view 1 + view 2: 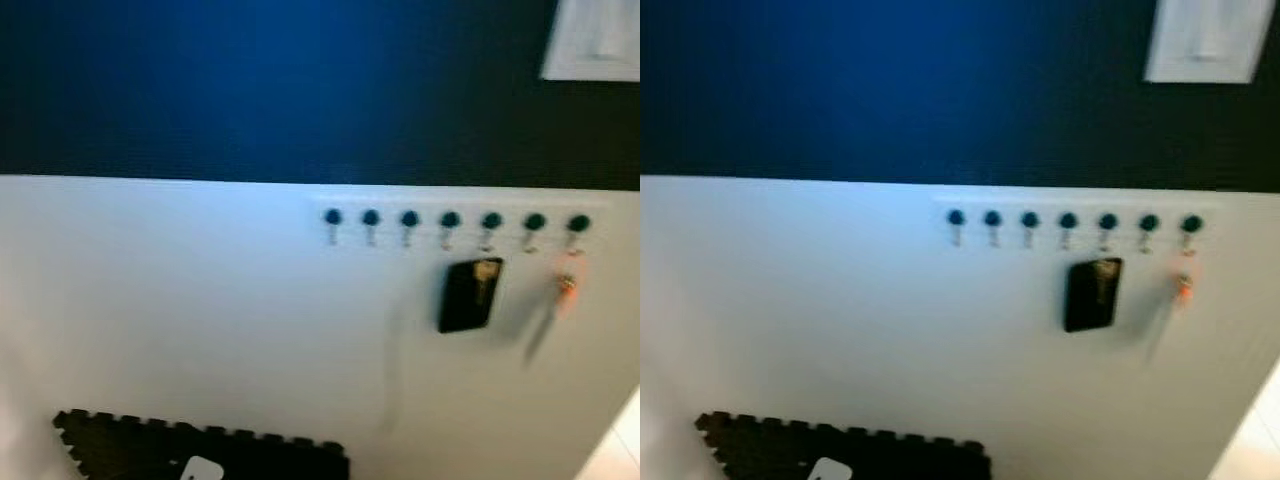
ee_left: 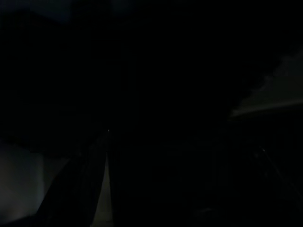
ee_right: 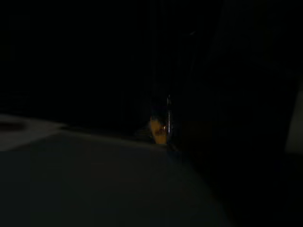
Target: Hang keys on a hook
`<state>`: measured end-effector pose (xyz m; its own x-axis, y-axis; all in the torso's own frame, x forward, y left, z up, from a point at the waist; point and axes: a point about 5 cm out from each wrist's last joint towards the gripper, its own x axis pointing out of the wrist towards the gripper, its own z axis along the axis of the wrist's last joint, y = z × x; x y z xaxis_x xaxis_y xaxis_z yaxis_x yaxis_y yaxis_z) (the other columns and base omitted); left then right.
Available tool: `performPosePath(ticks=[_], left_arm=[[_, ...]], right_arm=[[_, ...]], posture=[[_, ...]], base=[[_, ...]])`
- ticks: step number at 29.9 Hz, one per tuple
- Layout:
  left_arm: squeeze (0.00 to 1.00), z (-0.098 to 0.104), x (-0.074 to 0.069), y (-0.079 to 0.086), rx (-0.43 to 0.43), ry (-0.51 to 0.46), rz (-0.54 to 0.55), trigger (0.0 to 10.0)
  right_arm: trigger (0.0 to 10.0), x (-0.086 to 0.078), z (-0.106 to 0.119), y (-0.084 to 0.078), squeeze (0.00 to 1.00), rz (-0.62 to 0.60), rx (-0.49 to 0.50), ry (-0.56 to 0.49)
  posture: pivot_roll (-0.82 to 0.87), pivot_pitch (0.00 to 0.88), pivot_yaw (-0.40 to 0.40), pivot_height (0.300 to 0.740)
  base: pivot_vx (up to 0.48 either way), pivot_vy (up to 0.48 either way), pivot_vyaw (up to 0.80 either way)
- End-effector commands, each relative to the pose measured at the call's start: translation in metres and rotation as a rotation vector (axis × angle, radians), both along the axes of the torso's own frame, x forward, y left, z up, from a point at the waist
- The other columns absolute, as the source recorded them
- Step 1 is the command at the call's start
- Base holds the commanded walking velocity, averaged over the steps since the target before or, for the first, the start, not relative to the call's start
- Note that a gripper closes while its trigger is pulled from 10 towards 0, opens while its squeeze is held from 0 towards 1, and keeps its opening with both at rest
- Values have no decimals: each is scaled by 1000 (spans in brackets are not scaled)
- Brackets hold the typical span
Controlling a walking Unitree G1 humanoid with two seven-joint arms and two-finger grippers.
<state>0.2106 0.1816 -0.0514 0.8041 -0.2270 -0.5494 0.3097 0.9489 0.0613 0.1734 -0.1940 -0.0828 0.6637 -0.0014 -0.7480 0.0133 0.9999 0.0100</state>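
On wall: hook row (image 1: 450, 219), key fob (image 1: 468, 294) hanging; hand state unclear. Advice: approach squarely, target free hook.

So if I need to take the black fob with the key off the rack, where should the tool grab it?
Probably the lower body of the black fob, coming straight at the wall from the front. It hangs flat against the white panel from the fifth hook, with the brass key near the top, so the bare lower edges look freest. The image is blurred; confirm closer.
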Motion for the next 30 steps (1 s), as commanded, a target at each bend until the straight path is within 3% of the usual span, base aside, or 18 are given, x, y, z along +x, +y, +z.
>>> performPosePath(ticks=[1,13,30], left_arm=[[0,1,0,0,8,-10,-31,10000],[0,2,0,0,12,-10,-60,10000],[0,0,-1,5,17,3,-27,10000]], right_arm=[[10000,-4,-2,-1,0,-17,2,6],[10000,-10,-4,3,0,-35,14,15],[10000,-9,-4,4,0,-36,18,14]], posture=[[60,0,13,740],[64,3,25,740],[60,0,25,740]], base=[[0,-480,0],[0,-480,0],[0,0,0]])
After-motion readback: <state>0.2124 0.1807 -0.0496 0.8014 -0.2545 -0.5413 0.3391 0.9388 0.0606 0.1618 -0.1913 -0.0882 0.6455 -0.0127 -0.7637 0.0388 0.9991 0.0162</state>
